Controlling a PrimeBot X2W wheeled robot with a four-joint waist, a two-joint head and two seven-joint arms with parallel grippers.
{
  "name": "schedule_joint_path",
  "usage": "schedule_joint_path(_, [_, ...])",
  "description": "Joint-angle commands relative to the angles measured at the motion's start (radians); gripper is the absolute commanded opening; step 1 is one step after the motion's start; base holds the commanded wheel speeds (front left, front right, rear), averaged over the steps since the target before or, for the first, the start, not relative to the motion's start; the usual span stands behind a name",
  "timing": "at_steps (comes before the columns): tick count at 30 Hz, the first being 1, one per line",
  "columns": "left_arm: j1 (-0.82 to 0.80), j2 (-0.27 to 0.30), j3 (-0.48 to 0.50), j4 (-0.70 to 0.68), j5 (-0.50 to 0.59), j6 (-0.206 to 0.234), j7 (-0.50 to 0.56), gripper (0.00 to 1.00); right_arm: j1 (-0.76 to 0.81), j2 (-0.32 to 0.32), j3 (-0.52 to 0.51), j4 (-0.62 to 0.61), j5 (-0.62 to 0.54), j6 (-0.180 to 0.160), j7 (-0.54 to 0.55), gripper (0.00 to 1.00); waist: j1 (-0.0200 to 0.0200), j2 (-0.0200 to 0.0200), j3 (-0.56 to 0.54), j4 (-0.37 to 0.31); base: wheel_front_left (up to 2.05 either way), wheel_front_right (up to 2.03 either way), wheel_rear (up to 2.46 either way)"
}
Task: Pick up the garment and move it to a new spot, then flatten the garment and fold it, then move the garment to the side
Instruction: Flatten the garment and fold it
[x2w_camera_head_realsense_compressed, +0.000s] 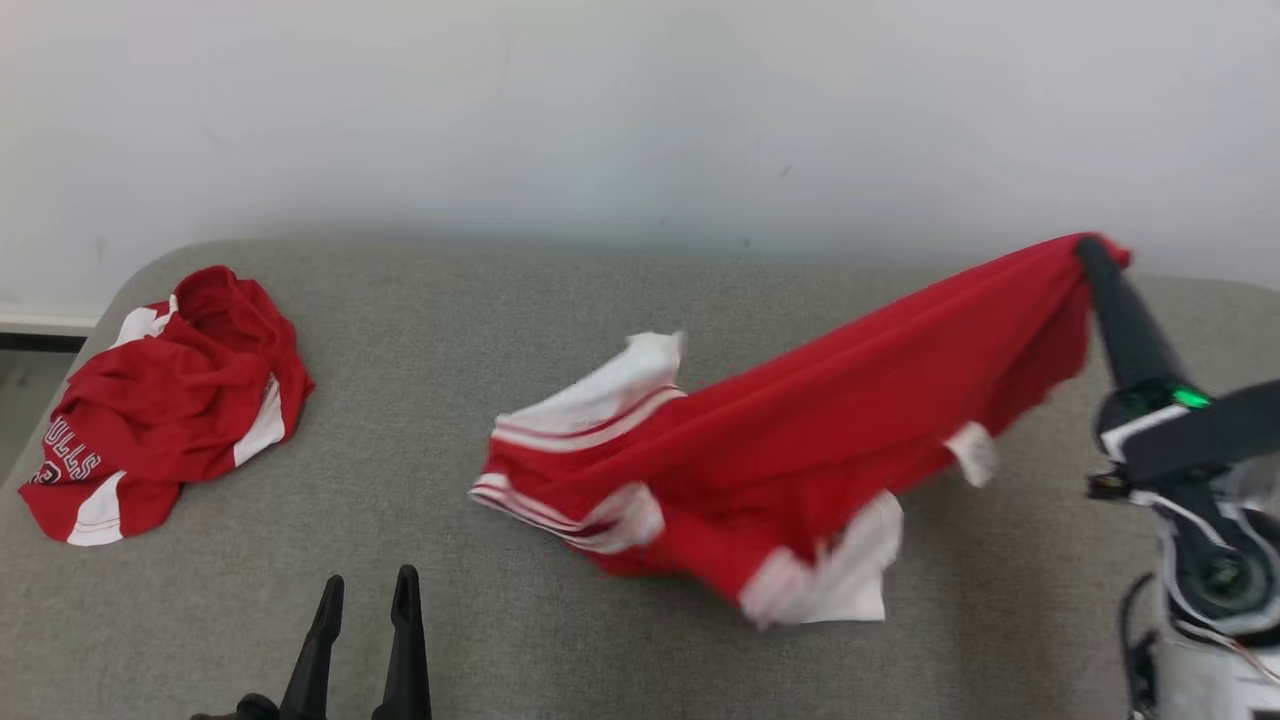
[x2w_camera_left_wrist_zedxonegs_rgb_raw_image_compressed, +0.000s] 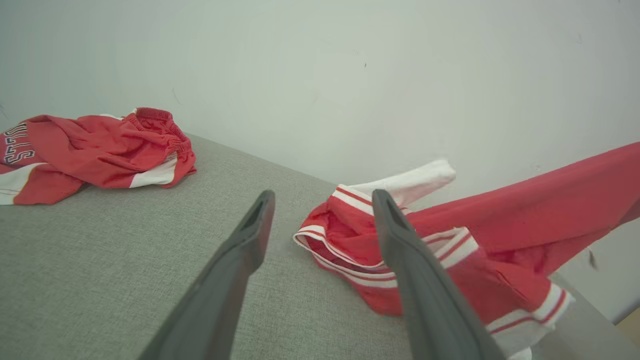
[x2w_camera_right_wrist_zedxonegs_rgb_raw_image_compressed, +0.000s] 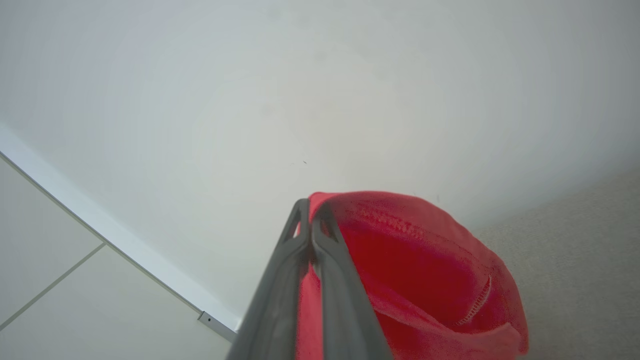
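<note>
A red garment (x2w_camera_head_realsense_compressed: 800, 440) with white and striped trim hangs stretched across the middle of the grey table (x2w_camera_head_realsense_compressed: 450, 330). Its far right end is pinched high up in my right gripper (x2w_camera_head_realsense_compressed: 1092, 248), which is shut on it. In the right wrist view the two fingers (x2w_camera_right_wrist_zedxonegs_rgb_raw_image_compressed: 312, 222) press together on red cloth (x2w_camera_right_wrist_zedxonegs_rgb_raw_image_compressed: 420, 270). The garment's lower left part (x2w_camera_left_wrist_zedxonegs_rgb_raw_image_compressed: 360, 235) rests on the table. My left gripper (x2w_camera_head_realsense_compressed: 368, 592) stands open near the table's front edge, left of the garment, touching nothing; in the left wrist view the gripper (x2w_camera_left_wrist_zedxonegs_rgb_raw_image_compressed: 320, 200) frames the garment's striped hem.
A second red and white garment (x2w_camera_head_realsense_compressed: 165, 400) with lettering lies crumpled at the table's left end, and the same bundle (x2w_camera_left_wrist_zedxonegs_rgb_raw_image_compressed: 95, 150) sits at the far left in the left wrist view. A pale wall (x2w_camera_head_realsense_compressed: 640, 110) runs behind the table.
</note>
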Motion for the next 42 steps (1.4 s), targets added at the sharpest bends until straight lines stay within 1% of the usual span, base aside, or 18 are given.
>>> schedule_joint_path(1, [0.016,0.0,-0.001,-0.004,-0.013,0.005,-0.003,1.0,0.038,0.0,-0.028,-0.077,0.019,0.001,0.035,0.0,0.0,0.0,-0.009,-0.01,0.0,0.0,0.0])
schedule_joint_path(5, [0.015,0.0,-0.003,-0.004,-0.02,0.006,-0.003,1.0,0.096,0.0,-0.11,-0.243,0.048,0.001,0.09,0.0,0.0,0.0,-0.012,-0.008,0.0,0.0,0.0])
schedule_joint_path(8, [0.012,0.0,-0.007,-0.005,-0.019,0.005,-0.003,1.0,0.121,0.0,-0.164,-0.265,0.051,0.001,0.114,0.0,0.0,0.0,-0.006,-0.001,0.0,0.0,0.0])
schedule_joint_path(10, [0.004,0.0,-0.012,-0.005,-0.021,0.004,-0.003,1.0,0.113,0.0,-0.189,-0.223,0.02,0.001,0.125,0.0,0.0,0.0,0.003,0.008,0.0,0.0,0.0])
schedule_joint_path(12, [-0.006,0.0,-0.018,-0.003,-0.021,0.003,-0.003,1.0,0.076,0.0,-0.221,-0.144,-0.054,0.001,0.12,0.0,0.0,0.0,0.013,0.019,0.0,0.0,0.0])
schedule_joint_path(14, [-0.013,0.0,-0.028,0.0,-0.019,0.002,-0.003,1.0,0.033,0.0,-0.269,-0.034,-0.173,0.001,0.102,0.0,0.0,0.0,0.025,0.034,0.0,0.0,0.0])
schedule_joint_path(16, [-0.023,0.0,-0.041,0.006,-0.015,-0.001,-0.003,1.0,-0.01,0.0,-0.331,0.087,-0.329,0.001,0.073,0.0,0.0,0.0,0.036,0.053,0.0,0.0,0.0])
schedule_joint_path(17, [-0.031,0.0,-0.047,0.007,-0.014,-0.002,-0.003,1.0,-0.038,-0.002,-0.372,0.142,-0.406,0.001,0.038,0.0,0.0,0.0,0.042,0.064,0.0,0.0,0.0])
schedule_joint_path(18, [-0.031,0.0,-0.047,0.007,-0.014,-0.002,-0.003,1.0,-0.038,-0.002,-0.372,0.142,-0.406,0.001,0.038,0.0,0.0,0.0,0.042,0.064,0.0,0.0,0.0])
schedule_joint_path(19, [-0.037,0.0,-0.056,0.011,-0.012,0.0,-0.003,1.0,-0.057,-0.008,-0.405,0.195,-0.473,0.001,0.016,0.49,0.0,0.0,0.047,0.077,0.0,0.0,0.0])
schedule_joint_path(20, [-0.037,0.0,-0.061,0.014,-0.009,-0.001,-0.003,1.0,-0.07,-0.005,-0.436,0.249,-0.521,0.001,-0.003,1.0,0.0,0.0,0.049,0.087,0.0,0.0,0.0])
schedule_joint_path(22, [-0.042,0.0,-0.071,0.02,-0.006,-0.001,-0.003,1.0,-0.092,-0.009,-0.481,0.324,-0.591,0.001,-0.029,1.0,0.0,0.0,0.051,0.104,0.0,0.0,0.0])
schedule_joint_path(25, [-0.037,0.0,-0.08,0.028,-0.005,-0.004,-0.003,1.0,-0.085,-0.011,-0.509,0.384,-0.64,0.001,-0.048,1.0,0.0,0.0,0.049,0.111,0.0,0.0,0.0])
schedule_joint_path(29, [-0.021,0.0,-0.112,0.051,-0.014,-0.007,-0.003,1.0,-0.029,-0.01,-0.494,0.371,-0.673,0.001,-0.051,1.0,0.0,0.0,0.03,0.093,0.0,0.0,0.0])
schedule_joint_path(33, [-0.024,0.0,-0.169,0.085,-0.032,-0.01,-0.003,1.0,0.056,-0.005,-0.435,0.282,-0.662,0.001,-0.052,1.0,0.0,0.0,0.012,0.047,0.0,0.0,0.0])
schedule_joint_path(38, [-0.055,0.002,-0.275,0.147,-0.069,-0.008,0.033,1.0,0.195,0.0,-0.367,0.114,-0.562,0.001,-0.092,1.0,0.0,0.0,0.003,-0.024,0.0,0.0,0.0])
schedule_joint_path(40, [-0.071,0.008,-0.32,0.176,-0.087,-0.009,0.062,1.0,0.247,0.001,-0.293,0.048,-0.529,0.002,-0.112,1.0,0.0,0.0,0.007,-0.054,0.0,0.0,0.0])
schedule_joint_path(42, [-0.093,0.013,-0.349,0.209,-0.085,-0.009,0.086,1.0,0.295,-0.001,-0.247,0.008,-0.495,0.002,-0.137,1.0,0.0,0.0,0.013,-0.085,0.0,0.0,0.0])
